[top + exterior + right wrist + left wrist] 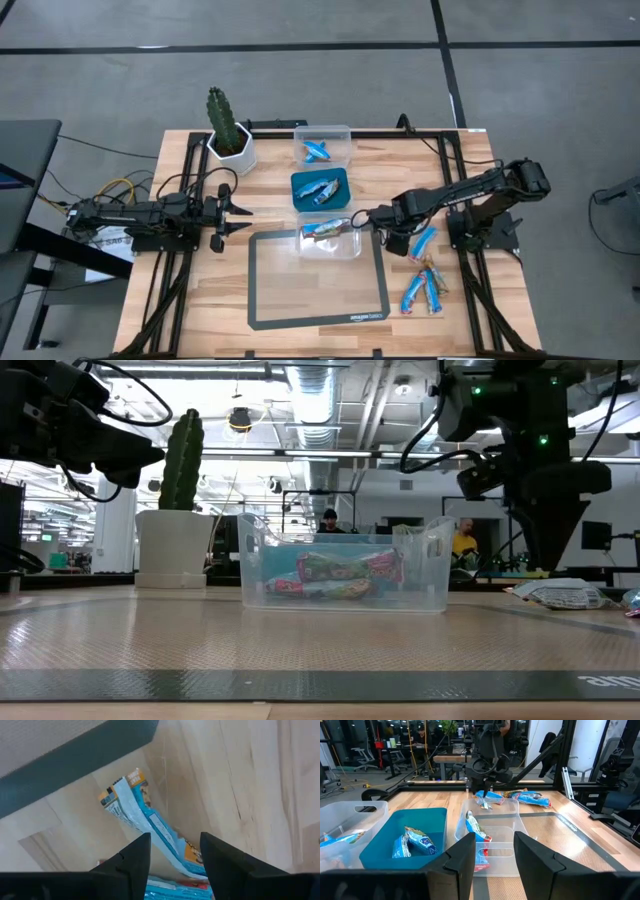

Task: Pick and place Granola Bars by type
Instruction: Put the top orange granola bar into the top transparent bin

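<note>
Here, right gripper point(401, 226) parted over glossy blue Granola Bars point(150, 827); left gripper point(243, 218) spread, idle

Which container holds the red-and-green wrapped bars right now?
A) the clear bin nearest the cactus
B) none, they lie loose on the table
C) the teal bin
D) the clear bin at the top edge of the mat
D: in the high view the red-and-green bars lie inside the clear bin at the mat's top edge, while the teal bin and the far clear bin hold blue-wrapped bars.
</note>
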### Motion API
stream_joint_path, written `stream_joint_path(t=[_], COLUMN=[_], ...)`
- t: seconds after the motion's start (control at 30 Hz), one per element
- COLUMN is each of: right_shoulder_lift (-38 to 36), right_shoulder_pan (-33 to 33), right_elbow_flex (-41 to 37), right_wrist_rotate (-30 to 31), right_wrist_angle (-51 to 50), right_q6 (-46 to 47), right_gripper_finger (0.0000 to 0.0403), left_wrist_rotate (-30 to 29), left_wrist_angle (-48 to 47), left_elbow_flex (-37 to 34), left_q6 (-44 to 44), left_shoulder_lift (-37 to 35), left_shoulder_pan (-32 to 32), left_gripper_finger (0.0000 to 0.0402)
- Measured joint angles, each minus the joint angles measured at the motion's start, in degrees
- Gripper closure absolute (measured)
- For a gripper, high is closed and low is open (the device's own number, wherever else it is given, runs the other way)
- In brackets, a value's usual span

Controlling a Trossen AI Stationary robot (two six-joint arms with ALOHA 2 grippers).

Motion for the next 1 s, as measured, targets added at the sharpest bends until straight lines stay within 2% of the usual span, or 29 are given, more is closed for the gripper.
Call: stream_joint_path(t=[0.23, 0.43, 0.73, 0.87, 1.0], right_shoulder_lift=[0.00, 0.39, 8.33, 10.26, 10.16], right_shoulder_pan=[0.12, 0.13, -0.80, -0.85, -1.19], right_elbow_flex=[-0.02, -0.34, -1.20, -0.99, -1.03], right_wrist_rotate=[-1.90, -1.90, -4.49, -4.78, -5.20], right_wrist_angle=[0.11, 0.49, 2.87, 4.20, 4.64], right_q6=[-2.95, -2.83, -1.93, -3.06, -2.65], right_gripper_finger=[0.0237, 0.0212, 0.0179, 0.0186, 0.0225], left_wrist_rotate=[0.00, 0.01, 0.01, 0.02, 0.02], left_wrist_angle=[0.00, 0.01, 0.00, 0.00, 0.00], left_elbow_flex=[0.00, 0.01, 0.00, 0.00, 0.00], left_q6=[-0.10, 0.05, -0.09, 0.15, -0.12], left_shoulder_lift=[0.00, -0.01, 0.00, 0.00, 0.00], left_shoulder_pan=[0.00, 0.01, 0.02, 0.00, 0.02], left_gripper_finger=[0.0273, 0.0273, 0.0273, 0.0273, 0.0273])
